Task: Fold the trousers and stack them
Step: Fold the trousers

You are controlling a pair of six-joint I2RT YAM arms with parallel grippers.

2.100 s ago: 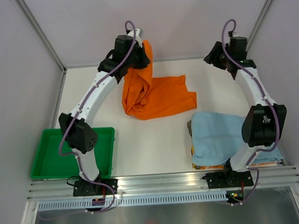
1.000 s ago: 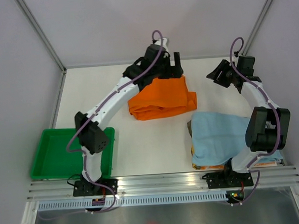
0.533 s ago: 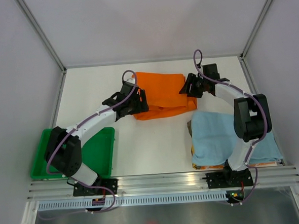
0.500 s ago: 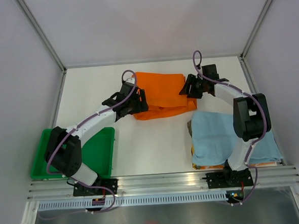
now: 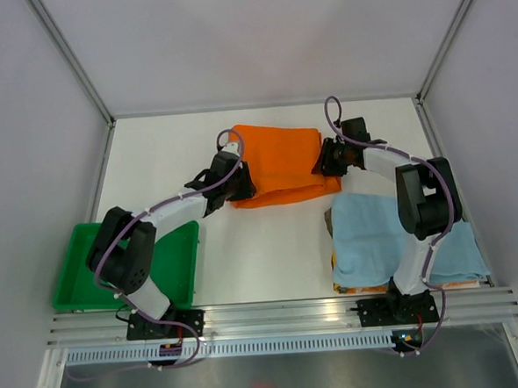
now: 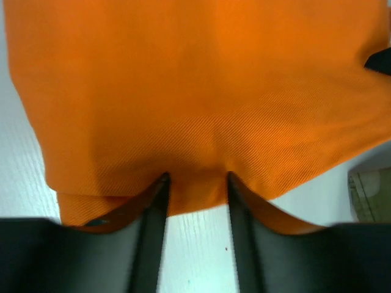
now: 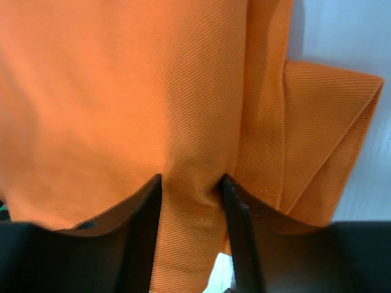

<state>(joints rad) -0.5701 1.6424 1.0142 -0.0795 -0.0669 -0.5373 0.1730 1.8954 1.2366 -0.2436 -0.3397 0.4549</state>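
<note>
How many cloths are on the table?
2. The orange trousers lie folded at the far middle; the light blue cloth lies at the near right, and more may hide beneath it.

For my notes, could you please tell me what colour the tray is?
The tray is plain bright green, clearest from the top camera.

top: overhead, far | wrists: close, facing trousers | shared: trousers
</note>
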